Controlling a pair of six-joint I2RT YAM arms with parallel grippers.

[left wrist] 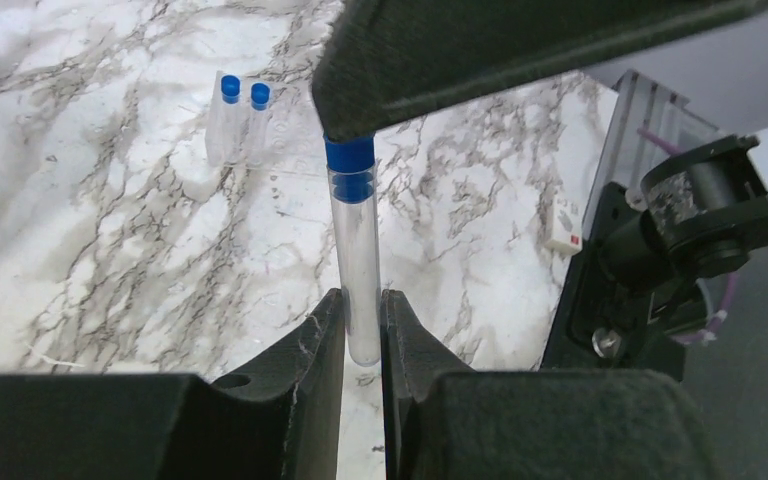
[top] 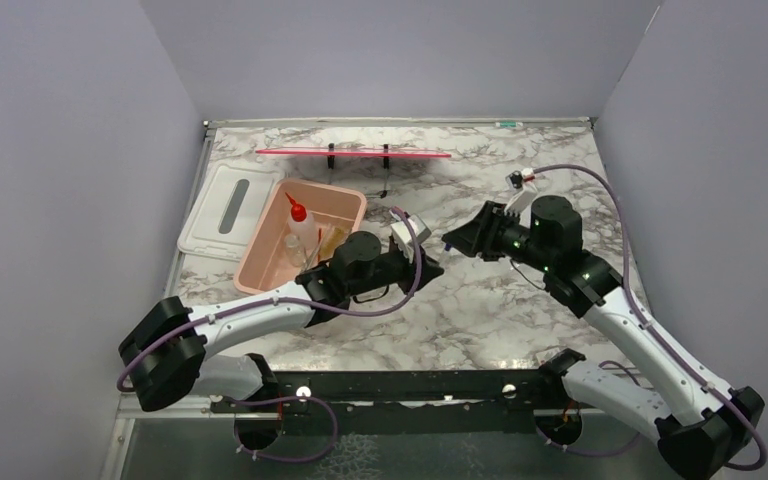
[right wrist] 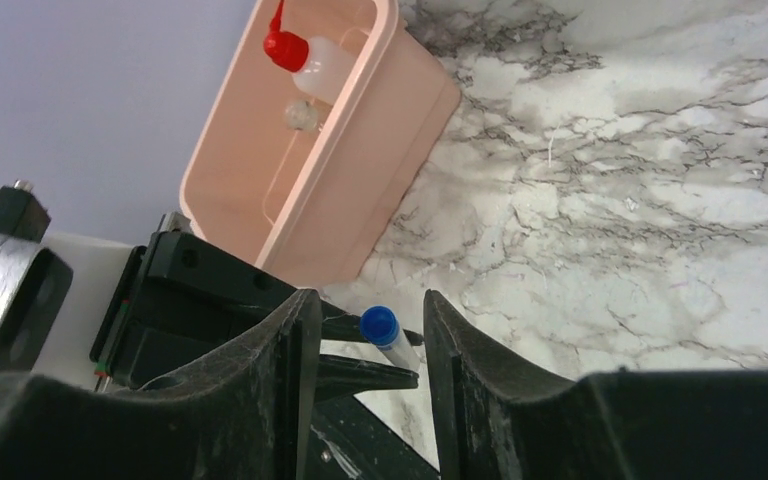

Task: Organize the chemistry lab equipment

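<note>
The left claw pinches a blue-capped tube near its lower end, above the marble table. The right claw is spread either side of the tube's cap, seemingly not touching it. Two more capped tubes sit on the table, and the squeeze bottle is in the pink tub

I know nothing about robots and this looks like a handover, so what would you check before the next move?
1. Left gripper shut on the blue-capped tube: ok.
2. Right gripper open, straddling the cap: ok.
3. Cap free of the right gripper's touch: cannot tell.
4. Squeeze bottle inside the pink tub: ok.
5. Two other tubes put away: not ok, standing on the table.
</note>
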